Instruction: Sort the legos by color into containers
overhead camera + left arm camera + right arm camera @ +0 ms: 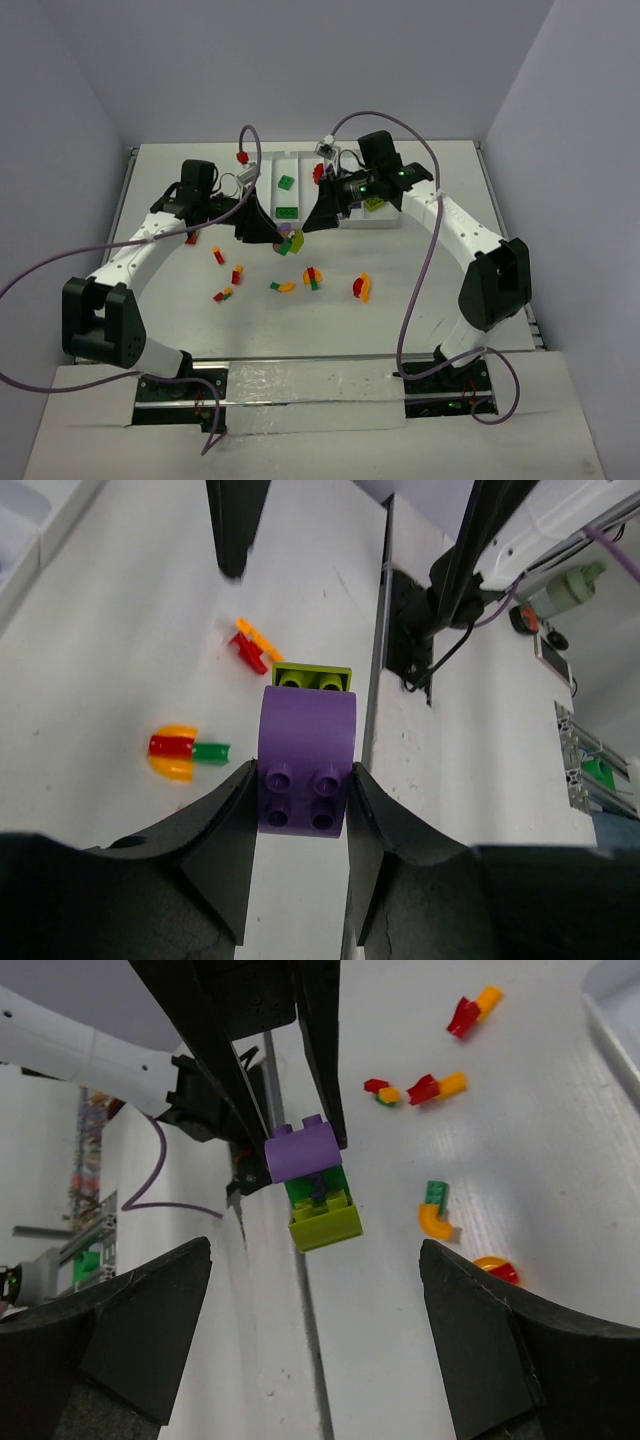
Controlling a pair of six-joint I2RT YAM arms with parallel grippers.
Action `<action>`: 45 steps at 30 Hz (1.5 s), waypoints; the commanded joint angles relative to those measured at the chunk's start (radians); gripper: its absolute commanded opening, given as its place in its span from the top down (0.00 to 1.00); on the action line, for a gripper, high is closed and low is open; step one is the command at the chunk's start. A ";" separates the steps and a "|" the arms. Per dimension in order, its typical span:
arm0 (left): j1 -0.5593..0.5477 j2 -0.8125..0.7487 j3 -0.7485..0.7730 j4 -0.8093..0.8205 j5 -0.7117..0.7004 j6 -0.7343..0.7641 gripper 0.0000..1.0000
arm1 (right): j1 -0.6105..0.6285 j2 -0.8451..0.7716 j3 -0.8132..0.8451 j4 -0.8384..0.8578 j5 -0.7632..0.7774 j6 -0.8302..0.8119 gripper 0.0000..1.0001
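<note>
Legos (285, 286) lie scattered on the worktop (300, 330). A purple one (305, 765) with a lime brick (312, 678) stuck to it is pinched in the left fingers (215, 850), held up near the tray (303, 158). The right fingers (150, 1330) gape wide, holding nothing.

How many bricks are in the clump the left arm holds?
3: purple brick in the jaws of the left gripper, dark green brick joined to it, lime green brick at the end; others may be hidden.
</note>
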 commanded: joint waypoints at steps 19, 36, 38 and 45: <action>-0.014 -0.013 -0.047 0.389 0.068 -0.346 1.00 | 0.061 0.037 0.025 -0.020 -0.039 -0.059 0.36; 0.040 -0.006 -0.013 0.385 0.066 -0.336 1.00 | 0.046 0.023 -0.030 -0.140 -0.016 -0.167 1.00; 0.068 -0.005 0.010 0.376 0.069 -0.331 1.00 | 0.029 0.016 -0.046 -0.158 -0.016 -0.188 1.00; 0.111 0.002 0.041 0.343 0.056 -0.294 1.00 | -0.070 0.029 -0.047 -0.248 0.046 -0.261 1.00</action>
